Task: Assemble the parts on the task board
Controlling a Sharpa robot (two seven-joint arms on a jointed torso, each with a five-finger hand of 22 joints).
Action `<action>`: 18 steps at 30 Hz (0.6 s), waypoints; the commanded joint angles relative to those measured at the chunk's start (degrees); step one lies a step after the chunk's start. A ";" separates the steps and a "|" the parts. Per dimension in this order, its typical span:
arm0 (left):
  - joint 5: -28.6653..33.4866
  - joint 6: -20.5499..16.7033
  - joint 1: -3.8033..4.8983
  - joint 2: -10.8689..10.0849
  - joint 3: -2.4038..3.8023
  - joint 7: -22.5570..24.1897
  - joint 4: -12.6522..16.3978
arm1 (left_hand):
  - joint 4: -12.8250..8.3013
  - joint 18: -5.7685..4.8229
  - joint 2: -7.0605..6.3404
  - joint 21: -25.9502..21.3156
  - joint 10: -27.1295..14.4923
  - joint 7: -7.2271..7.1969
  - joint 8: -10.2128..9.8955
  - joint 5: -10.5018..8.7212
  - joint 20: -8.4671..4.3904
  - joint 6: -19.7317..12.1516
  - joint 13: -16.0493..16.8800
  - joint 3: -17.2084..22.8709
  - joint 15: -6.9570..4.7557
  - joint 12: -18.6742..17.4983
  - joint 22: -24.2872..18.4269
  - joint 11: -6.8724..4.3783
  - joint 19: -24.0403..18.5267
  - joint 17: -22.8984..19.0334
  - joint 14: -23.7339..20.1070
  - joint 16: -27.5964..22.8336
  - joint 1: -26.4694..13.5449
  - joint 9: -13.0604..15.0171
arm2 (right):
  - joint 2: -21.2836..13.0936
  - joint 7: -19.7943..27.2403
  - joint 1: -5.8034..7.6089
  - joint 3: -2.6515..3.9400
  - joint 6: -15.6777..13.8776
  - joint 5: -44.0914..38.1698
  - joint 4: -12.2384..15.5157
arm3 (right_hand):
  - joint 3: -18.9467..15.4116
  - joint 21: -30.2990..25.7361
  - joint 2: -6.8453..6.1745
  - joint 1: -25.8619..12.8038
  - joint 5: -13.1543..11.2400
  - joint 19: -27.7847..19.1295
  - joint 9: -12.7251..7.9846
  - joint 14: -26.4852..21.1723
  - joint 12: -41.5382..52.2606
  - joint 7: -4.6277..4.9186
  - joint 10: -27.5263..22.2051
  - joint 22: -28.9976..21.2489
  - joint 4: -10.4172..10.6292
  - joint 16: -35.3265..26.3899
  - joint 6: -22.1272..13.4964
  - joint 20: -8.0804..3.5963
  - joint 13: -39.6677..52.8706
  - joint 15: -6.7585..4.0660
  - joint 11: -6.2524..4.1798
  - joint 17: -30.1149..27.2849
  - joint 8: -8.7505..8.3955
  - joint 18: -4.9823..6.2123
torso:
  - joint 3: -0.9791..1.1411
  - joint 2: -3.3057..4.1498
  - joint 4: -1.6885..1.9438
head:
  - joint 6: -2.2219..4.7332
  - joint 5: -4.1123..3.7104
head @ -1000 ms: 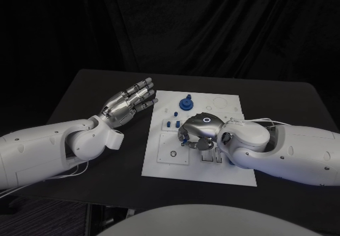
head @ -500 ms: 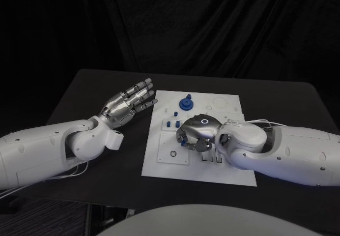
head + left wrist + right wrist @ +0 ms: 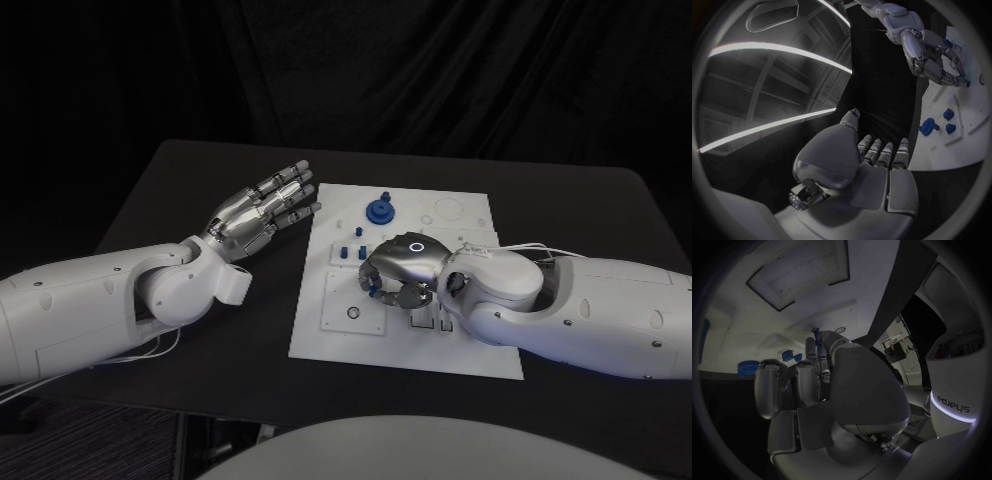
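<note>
The flat white rectangular task board lies in the middle of the black table, its face marked with engraved outlines, circles and small rectangular recesses. Near its far edge stands a round blue part with an upright peg, well beyond the fingers of both hands; two small blue block parts sit side by side just beyond the right hand's fingers. The silver right hand hangs knuckles-up over the board's middle, its fingers curled down and in toward the board surface, and a small blue piece shows at the fingertips, though whether it is pinched or merely touched cannot be told. In the left wrist view the same hand appears with bent fingers over the board and blue showing at their tips. The silver left hand floats above the table just beside the board's left edge, palm turned sideways, fingers straight and slightly apart, holding nothing; their tips point toward the far left corner of the board, clear of every part.
</note>
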 commanded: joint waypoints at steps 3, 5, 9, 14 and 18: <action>0.23 0.86 -0.16 0.02 0.05 0.64 0.04 | -0.34 0.67 0.37 -0.05 0.14 0.28 0.24 0.39 0.24 0.11 0.07 -0.09 0.49 0.29 0.05 -0.39 0.16 0.06 0.02 0.18 -0.23 0.05 | -0.03 -0.36 -0.26 -0.05 1.56 -0.47 -0.07 | 0.04 -0.19 -0.03 0.42 -0.30 1.69 -0.02 1.10 -0.25 -0.06 0.56 12.15 -0.33 -0.25 0.33 0.04 -0.10 -0.01 0.03 -0.13 -0.24 -0.47 | -0.05 -0.05 -0.04 | -0.01 0.18; 0.23 0.88 -0.19 0.03 0.05 0.59 0.01 | -0.34 0.67 0.37 -0.05 0.14 0.28 0.24 0.39 0.24 0.11 0.07 -0.09 0.49 0.29 0.05 -0.39 0.16 0.06 0.02 0.18 -0.23 0.05 | -0.05 -0.44 -0.26 -0.05 1.73 -0.47 -0.09 | 0.04 -0.19 -0.03 0.42 -0.30 1.69 -0.02 1.10 -0.25 -0.06 0.56 12.15 -0.33 -0.25 0.33 0.04 -0.10 -0.01 0.03 -0.13 -0.24 -0.47 | -0.04 -0.05 -0.11 | -0.01 0.24; 0.23 0.94 -0.29 0.09 0.05 0.44 -0.05 | -0.37 0.67 0.36 -0.03 0.13 0.27 0.23 0.41 0.25 0.08 0.06 -0.08 0.50 0.25 0.10 -0.38 0.19 0.06 0.03 0.20 -0.25 0.05 | -0.07 -0.58 -0.26 -0.05 2.11 -0.47 -0.09 | 0.05 -0.29 -0.04 0.44 -0.27 1.63 -0.04 1.05 -0.29 -0.05 0.56 12.11 -0.35 -0.34 0.33 0.04 -0.12 -0.01 0.04 -0.27 -0.28 -0.45 | -0.02 -0.07 0.01 | -0.01 0.04; 0.23 0.93 -0.43 0.10 0.05 0.31 -0.07 | -0.39 0.67 0.36 -0.03 0.12 0.27 0.23 0.43 0.27 0.05 0.05 -0.06 0.52 0.23 0.10 -0.39 0.20 0.07 0.05 0.22 -0.27 0.04 | -0.11 -0.67 -0.26 -0.05 2.32 -0.47 0.00 | 0.06 -0.38 -0.05 0.46 -0.21 1.58 -0.08 1.03 -0.35 -0.04 0.54 12.08 -0.38 -0.36 0.32 0.03 -0.15 -0.01 0.06 -0.28 -0.35 -0.42 | -0.03 -0.06 -0.05 | -0.01 0.10; 0.23 0.90 -0.55 0.07 0.05 0.20 -0.08 | -0.40 0.67 0.41 -0.02 0.11 0.25 0.22 0.45 0.29 0.00 0.05 -0.03 0.56 0.20 0.07 -0.38 0.20 0.07 0.05 0.22 -0.31 0.03 | -0.07 -0.70 -0.26 -0.05 2.34 -0.47 -0.07 | 0.06 -0.38 -0.05 0.46 -0.21 1.58 -0.08 1.03 -0.35 -0.04 0.54 12.08 -0.38 -0.36 0.32 0.03 -0.15 -0.01 0.06 -0.28 -0.35 -0.42 | -0.04 -0.10 -0.05 | -0.01 0.04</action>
